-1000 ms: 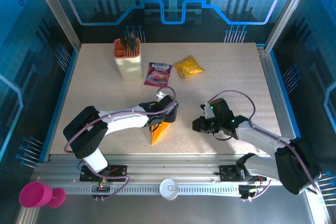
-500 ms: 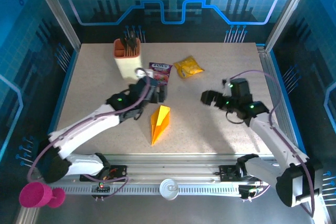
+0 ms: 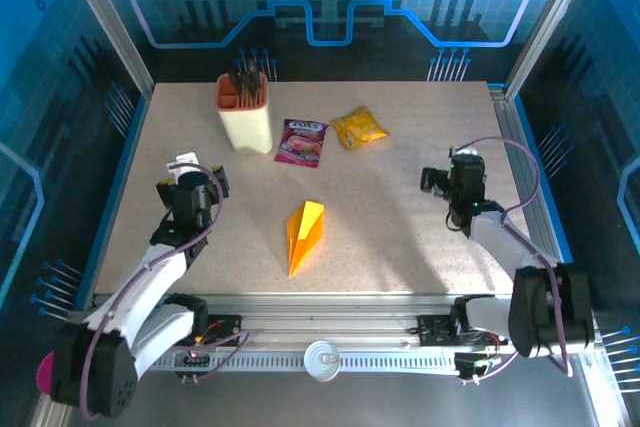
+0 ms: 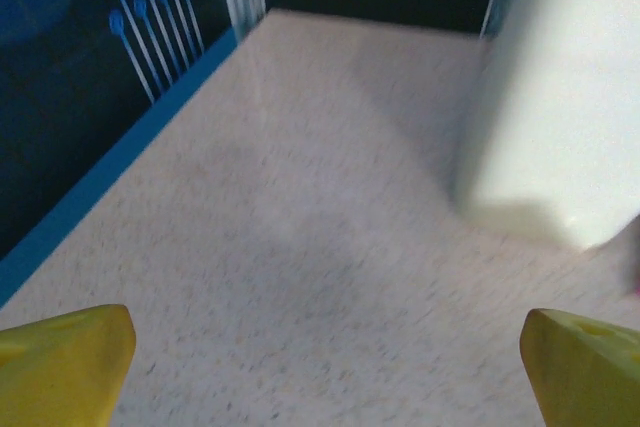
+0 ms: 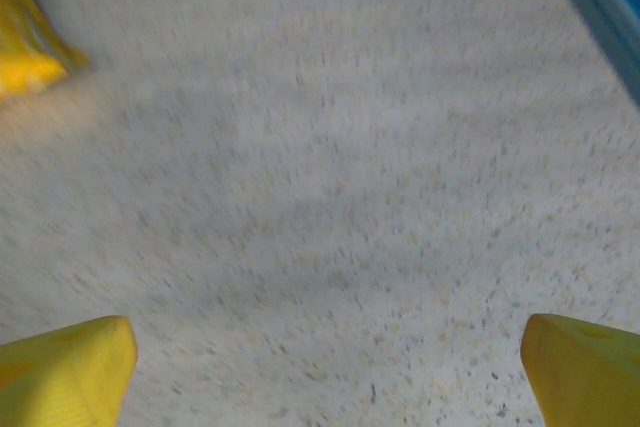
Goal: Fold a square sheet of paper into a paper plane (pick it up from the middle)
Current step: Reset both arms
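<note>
The square sheet of paper lies folded as an orange-yellow paper plane [image 3: 303, 235], a narrow dart with its point toward the near edge, free on the table's middle. My left gripper [image 3: 188, 175] hovers well to the plane's left. In the left wrist view it [image 4: 325, 347] is open, with yellow fingertips [image 4: 60, 357] wide apart over bare table. My right gripper [image 3: 455, 172] sits far to the plane's right. In the right wrist view it [image 5: 325, 357] is open too, with nothing between its fingertips [image 5: 585, 362].
A beige holder [image 3: 245, 112] stands at the back left, blurred and close in the left wrist view [image 4: 560, 117]. A purple packet [image 3: 302, 140] and a crinkled yellow snack packet [image 3: 359, 127] lie beyond the plane. A pink cup [image 3: 65, 372] sits off the table's near-left corner.
Both arms have drawn away from the plane, the left to the left side and the right to the right side. Both grippers have opened, and the plane stays where it lay.
</note>
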`<state>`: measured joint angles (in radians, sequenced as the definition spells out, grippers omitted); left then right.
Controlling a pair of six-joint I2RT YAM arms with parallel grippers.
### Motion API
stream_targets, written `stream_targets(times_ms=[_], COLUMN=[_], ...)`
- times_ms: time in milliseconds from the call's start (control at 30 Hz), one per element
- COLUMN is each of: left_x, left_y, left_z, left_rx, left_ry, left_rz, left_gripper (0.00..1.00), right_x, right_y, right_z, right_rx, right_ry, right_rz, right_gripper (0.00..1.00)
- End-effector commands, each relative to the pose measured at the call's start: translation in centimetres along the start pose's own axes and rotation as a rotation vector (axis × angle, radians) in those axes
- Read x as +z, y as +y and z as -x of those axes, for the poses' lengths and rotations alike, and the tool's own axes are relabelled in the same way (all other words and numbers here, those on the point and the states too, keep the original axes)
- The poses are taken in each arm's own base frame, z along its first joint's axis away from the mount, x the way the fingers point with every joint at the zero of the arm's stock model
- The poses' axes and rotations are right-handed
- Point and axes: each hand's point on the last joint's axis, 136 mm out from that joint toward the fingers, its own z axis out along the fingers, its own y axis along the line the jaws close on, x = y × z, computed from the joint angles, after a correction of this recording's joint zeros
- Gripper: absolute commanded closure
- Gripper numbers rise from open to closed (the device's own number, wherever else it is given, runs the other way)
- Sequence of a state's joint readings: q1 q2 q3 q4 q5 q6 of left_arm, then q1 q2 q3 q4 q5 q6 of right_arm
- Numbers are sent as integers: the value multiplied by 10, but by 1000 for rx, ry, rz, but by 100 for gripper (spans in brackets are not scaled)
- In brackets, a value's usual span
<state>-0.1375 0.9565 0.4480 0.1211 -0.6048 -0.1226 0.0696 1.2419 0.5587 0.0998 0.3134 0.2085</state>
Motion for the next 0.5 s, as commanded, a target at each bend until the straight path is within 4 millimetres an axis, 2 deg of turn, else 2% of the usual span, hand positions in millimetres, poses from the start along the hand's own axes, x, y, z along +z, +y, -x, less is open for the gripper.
stream_targets(times_ms=[0, 133, 200, 267, 300, 367, 400, 467], left_x=[17, 41, 47, 53, 57, 64, 68, 75], left_y=[-13, -31, -39, -43, -48, -59, -65, -65], left_z=[9, -5, -11, -17, -21, -32, -31, -35], left_rx=[-55, -52, -21, -10, -5, 23, 42, 41], left_ry=[-87, -117, -184, -180, -169, -149, -169, -94], left_rz=[-94, -153, -189, -201, -221, -268, -287, -275], left_gripper=[0, 0, 0, 0, 0, 0, 0, 0], right_x=[-1, 1, 9, 21, 21, 31, 34, 34], right_y=[12, 23, 24, 20, 23, 33, 42, 43], right_z=[35, 33, 28, 17, 23, 18, 19, 18], right_rx=[-80, -93, -90, -62, -68, -105, -135, -140], right_ry=[-264, -362, -383, -394, -438, -308, -314, -305], right_rz=[61, 140, 166, 170, 189, 233, 261, 258], right_gripper=[1, 1, 1, 1, 1, 1, 1, 1])
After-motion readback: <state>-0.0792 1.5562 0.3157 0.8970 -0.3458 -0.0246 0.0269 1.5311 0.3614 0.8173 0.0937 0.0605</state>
